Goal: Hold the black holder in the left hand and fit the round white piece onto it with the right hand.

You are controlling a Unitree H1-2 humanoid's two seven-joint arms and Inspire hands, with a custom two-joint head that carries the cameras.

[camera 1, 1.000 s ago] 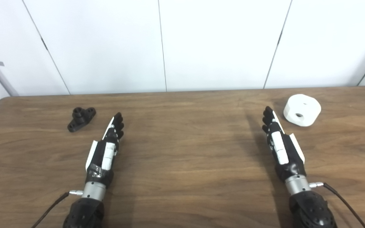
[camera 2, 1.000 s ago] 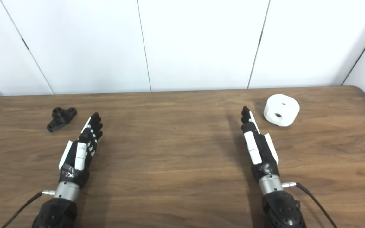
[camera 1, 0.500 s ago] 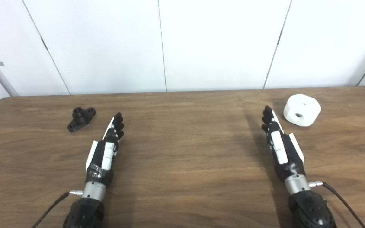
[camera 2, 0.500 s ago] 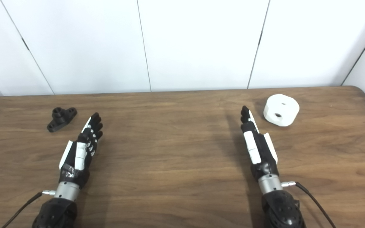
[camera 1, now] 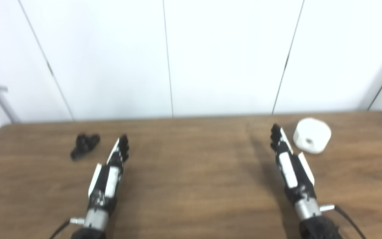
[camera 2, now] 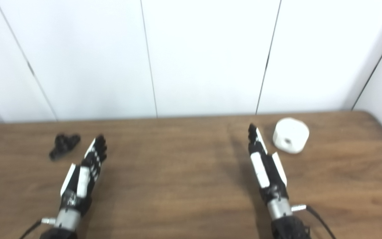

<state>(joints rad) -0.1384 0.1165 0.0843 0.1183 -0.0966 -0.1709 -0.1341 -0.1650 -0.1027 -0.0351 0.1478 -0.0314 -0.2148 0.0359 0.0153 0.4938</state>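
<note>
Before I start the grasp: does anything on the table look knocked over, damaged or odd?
Nothing stands out. The black holder and round white piece lie apart on the table, untouched, looking intact despite blur; both hands are open.

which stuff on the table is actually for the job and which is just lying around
For the job:
- black holder, lying on the table's left side, not held
- round white piece, lying on the table's right side, not held
- left robot hand, open
- right robot hand, open

Just lying about:
- nothing else on the wooden table
</note>
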